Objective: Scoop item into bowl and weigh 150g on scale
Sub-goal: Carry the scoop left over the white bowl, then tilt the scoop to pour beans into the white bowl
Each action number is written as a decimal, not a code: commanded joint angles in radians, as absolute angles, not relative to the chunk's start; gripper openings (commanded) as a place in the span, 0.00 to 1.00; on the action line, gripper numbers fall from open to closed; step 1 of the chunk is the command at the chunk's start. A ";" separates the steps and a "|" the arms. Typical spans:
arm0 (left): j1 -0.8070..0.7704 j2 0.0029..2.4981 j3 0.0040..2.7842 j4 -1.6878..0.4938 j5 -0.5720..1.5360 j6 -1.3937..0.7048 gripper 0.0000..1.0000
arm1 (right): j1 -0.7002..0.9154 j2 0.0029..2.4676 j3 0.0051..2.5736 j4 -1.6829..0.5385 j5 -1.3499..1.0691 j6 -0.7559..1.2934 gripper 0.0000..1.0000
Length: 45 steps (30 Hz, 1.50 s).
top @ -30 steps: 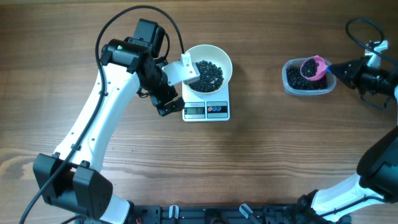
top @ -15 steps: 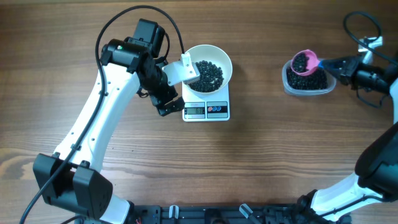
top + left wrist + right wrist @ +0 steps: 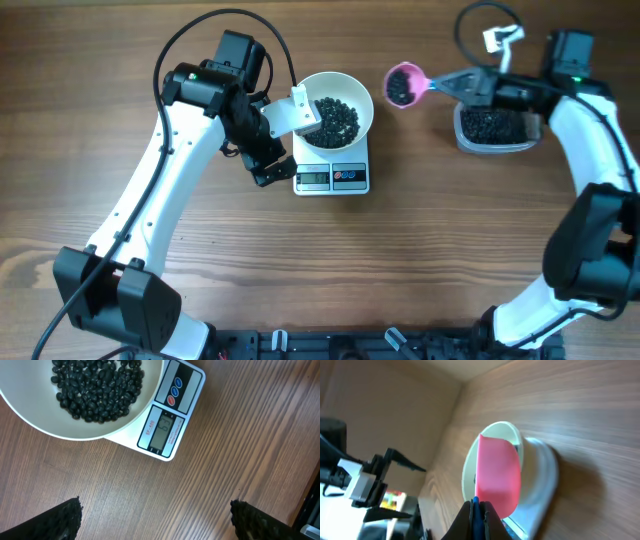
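So: wood-grain table (image 3: 420, 250) | scale (image 3: 333, 177) and bowl (image 3: 345, 85) near far edge | left gripper (image 3: 155, 519) jaws wide | right gripper (image 3: 479, 512) pinching pink scoop (image 3: 403, 84)

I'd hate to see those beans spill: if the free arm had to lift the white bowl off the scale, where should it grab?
Probably the rim of the white bowl nearest the open left gripper, from above, one finger inside, one outside. It is round, likely too wide to span, and the black beans leave that edge bare.
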<state>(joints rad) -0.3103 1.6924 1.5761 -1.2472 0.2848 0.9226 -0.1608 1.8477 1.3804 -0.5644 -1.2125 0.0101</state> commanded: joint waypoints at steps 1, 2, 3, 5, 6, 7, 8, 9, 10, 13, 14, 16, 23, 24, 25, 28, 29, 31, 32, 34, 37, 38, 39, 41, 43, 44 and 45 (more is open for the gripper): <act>-0.305 1.706 1.570 -1.245 0.287 0.936 1.00 | -0.074 1.863 1.379 -0.503 -1.259 0.029 0.04; -0.305 1.706 1.570 -1.245 0.287 0.936 1.00 | -0.049 1.863 1.379 -0.484 -1.250 0.029 0.04; -0.305 1.706 1.570 -1.245 0.287 0.936 1.00 | -0.032 1.863 1.379 -0.470 -1.236 0.029 0.04; -0.305 1.706 1.570 -1.245 0.286 0.936 1.00 | 0.009 1.861 1.380 -0.433 -1.179 0.039 0.04; -0.305 1.706 1.570 -1.245 0.286 0.936 1.00 | 0.021 1.858 1.383 -0.419 -1.139 0.072 0.04; -0.305 1.706 1.570 -1.245 0.287 0.936 1.00 | 0.029 1.852 1.386 -0.416 -1.109 0.082 0.04; -0.305 1.706 1.570 -1.245 0.286 0.936 1.00 | 0.038 1.843 1.391 -0.416 -1.083 0.081 0.04; -0.305 1.706 1.570 -1.245 0.287 0.936 1.00 | 0.050 1.831 1.393 -0.415 -1.051 0.080 0.05; -0.305 1.706 1.570 -1.245 0.286 0.936 1.00 | 0.067 1.811 1.394 -0.411 -1.007 0.078 0.04; -0.305 1.706 1.570 -1.245 0.286 0.936 1.00 | 0.112 1.757 1.394 -0.412 -0.878 0.046 0.04; -0.305 1.706 1.570 -1.245 0.287 0.936 1.00 | 0.126 1.742 1.394 -0.412 -0.847 0.026 0.04; -0.305 1.706 1.570 -1.245 0.286 0.936 1.00 | 0.155 1.707 1.394 -0.412 -0.769 -0.001 0.04; -0.305 1.706 1.570 -1.245 0.287 0.936 1.00 | 0.213 1.585 1.394 -0.435 -0.607 -0.095 0.04; -0.305 1.706 1.570 -1.245 0.286 0.936 1.00 | 0.230 1.571 1.394 -0.451 -0.553 -0.136 0.04; -0.305 1.706 1.570 -1.245 0.286 0.936 1.00 | 0.246 1.563 1.394 -0.464 -0.507 -0.166 0.04; -0.305 1.706 1.570 -1.245 0.286 0.936 1.00 | 0.313 1.557 1.394 -0.490 -0.387 -0.261 0.04; -0.305 1.706 1.570 -1.245 0.286 0.936 1.00 | 0.336 1.558 1.394 -0.495 -0.346 -0.288 0.04; -0.305 1.706 1.570 -1.245 0.287 0.936 1.00 | 0.373 1.558 1.394 -0.489 -0.275 -0.318 0.04; -0.305 1.706 1.570 -1.245 0.286 0.936 1.00 | 0.381 1.558 1.394 -0.481 -0.254 -0.316 0.04; -0.305 1.706 1.570 -1.245 0.287 0.936 1.00 | 0.384 1.558 1.394 -0.472 -0.248 -0.309 0.04; -0.305 1.706 1.570 -1.245 0.287 0.936 1.00 | 0.384 1.558 1.394 -0.469 -0.248 -0.210 0.04; -0.305 1.706 1.570 -1.245 0.287 0.936 1.00 | 0.384 1.558 1.394 -0.469 -0.248 -0.211 0.04; -0.305 1.706 1.570 -1.245 0.286 0.936 1.00 | 0.384 1.558 1.394 -0.469 -0.248 -0.215 0.04; -0.305 1.706 1.570 -1.245 0.287 0.936 1.00 | 0.384 1.558 1.394 -0.470 -0.252 -0.246 0.04; -0.305 1.706 1.570 -1.245 0.286 0.936 1.00 | 0.384 1.558 1.394 -0.472 -0.263 -0.262 0.04; -0.305 1.706 1.570 -1.245 0.286 0.936 1.00 | 0.384 1.558 1.394 -0.472 -0.263 -0.263 0.04; -0.305 1.706 1.570 -1.245 0.286 0.936 1.00 | 0.384 1.558 1.394 -0.471 -0.263 -0.264 0.04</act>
